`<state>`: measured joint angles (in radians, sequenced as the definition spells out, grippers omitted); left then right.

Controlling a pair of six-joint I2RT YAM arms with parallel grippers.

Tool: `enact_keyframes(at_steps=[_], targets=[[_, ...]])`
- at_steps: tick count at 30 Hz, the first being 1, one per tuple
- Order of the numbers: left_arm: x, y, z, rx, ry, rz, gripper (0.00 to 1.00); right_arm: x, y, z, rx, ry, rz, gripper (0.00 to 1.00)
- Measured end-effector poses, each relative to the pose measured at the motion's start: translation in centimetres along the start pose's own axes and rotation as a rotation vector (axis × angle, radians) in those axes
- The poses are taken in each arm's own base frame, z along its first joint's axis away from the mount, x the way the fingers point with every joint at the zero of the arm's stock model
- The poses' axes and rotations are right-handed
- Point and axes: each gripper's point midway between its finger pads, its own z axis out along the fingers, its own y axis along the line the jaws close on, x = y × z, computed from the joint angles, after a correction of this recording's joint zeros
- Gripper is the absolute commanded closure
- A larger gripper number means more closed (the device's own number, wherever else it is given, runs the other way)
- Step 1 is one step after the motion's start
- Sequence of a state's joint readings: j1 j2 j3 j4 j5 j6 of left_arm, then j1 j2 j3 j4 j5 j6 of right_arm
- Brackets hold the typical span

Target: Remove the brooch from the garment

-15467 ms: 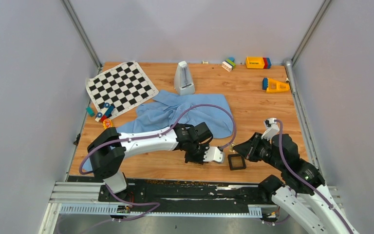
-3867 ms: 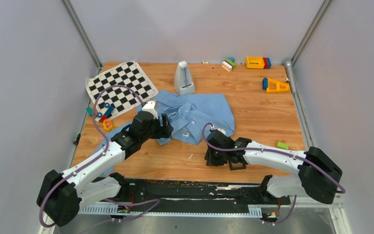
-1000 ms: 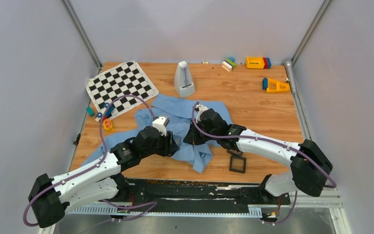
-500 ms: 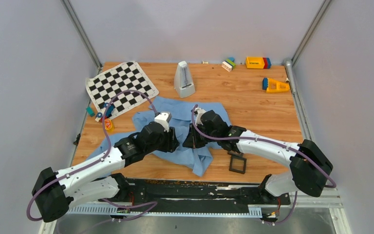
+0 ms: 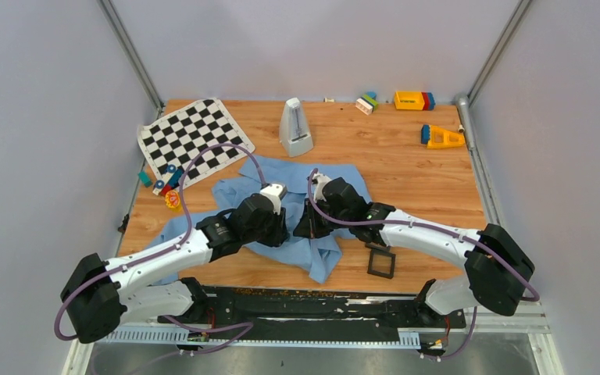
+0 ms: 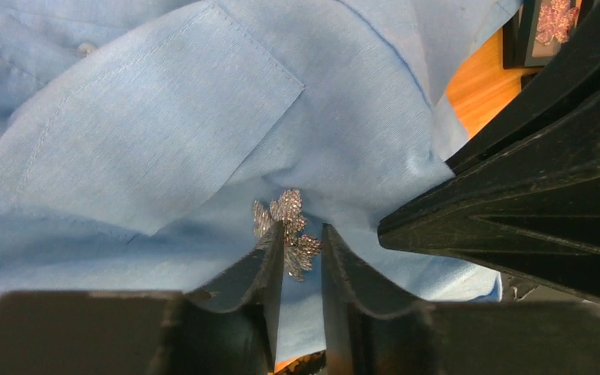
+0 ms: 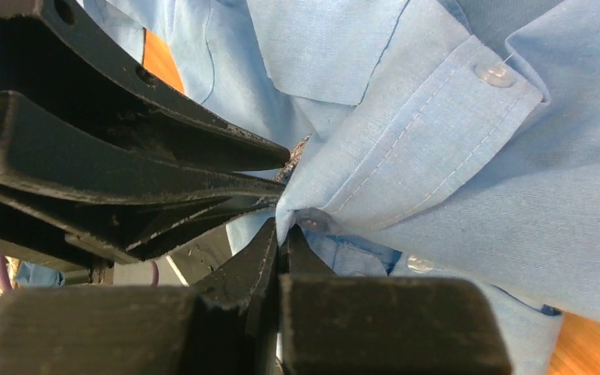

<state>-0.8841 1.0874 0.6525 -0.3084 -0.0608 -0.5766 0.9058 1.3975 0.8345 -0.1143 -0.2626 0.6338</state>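
Top external view: a blue shirt [image 5: 342, 187] lies crumpled on the wooden table [image 5: 406, 168]. At the shirt's near middle, the left gripper [image 5: 284, 231] has its fingers pressed against both sides of a silver leaf-shaped brooch [image 6: 289, 233] pinned just beside the pocket [image 6: 156, 117]. Immediately right, the right gripper [image 5: 302, 227] is clamped tight on the shirt's buttoned edge. A black square frame [image 5: 380, 262] lies right of the shirt's near corner.
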Motion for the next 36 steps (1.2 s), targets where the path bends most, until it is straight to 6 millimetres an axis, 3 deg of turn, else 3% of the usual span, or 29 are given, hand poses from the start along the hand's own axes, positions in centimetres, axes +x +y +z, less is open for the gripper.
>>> enact_keyframes(at_steps=[2, 4, 11, 13, 15, 21, 24, 30, 36], targets=[[0.3, 0.2, 0.0, -0.002, 0.003, -0.001, 0.94, 0.0, -0.1, 0.0, 0.002, -0.001, 0.0, 1.0], [0.6, 0.4, -0.2, -0.004, 0.0, -0.011, 1.0, 0.0, -0.1, 0.0, 0.005, -0.002, 0.0, 1.0], [-0.2, 1.0, -2.1, 0.031, -0.082, -0.061, 1.0, 0.9, -1.0, -0.1, 0.025, 0.007, 0.015, 0.94], [-0.7, 1.1, -2.6, 0.048, -0.105, -0.084, 1.0, 1.3, -1.3, 0.0, 0.026, 0.009, 0.025, 0.83], [-1.0, 1.1, -2.9, 0.068, -0.122, -0.106, 1.0, 1.6, -1.5, 0.1, 0.028, 0.012, 0.034, 0.66], [-0.8, 0.6, -3.4, 0.155, -0.167, -0.164, 1.0, 2.6, -1.7, -0.2, 0.004, 0.008, 0.066, 0.4], [-0.4, 0.1, -3.6, 0.21, -0.177, -0.189, 1.0, 2.5, -1.0, -1.1, -0.061, -0.054, 0.072, 0.34], [-0.9, -1.8, -4.1, 0.309, -0.176, -0.222, 1.0, 2.0, 0.6, -2.0, -0.178, -0.129, 0.06, 0.36], [-1.0, -3.8, -4.4, 0.438, -0.167, -0.257, 1.0, 1.0, 2.0, -1.9, -0.252, -0.163, 0.053, 0.55]])
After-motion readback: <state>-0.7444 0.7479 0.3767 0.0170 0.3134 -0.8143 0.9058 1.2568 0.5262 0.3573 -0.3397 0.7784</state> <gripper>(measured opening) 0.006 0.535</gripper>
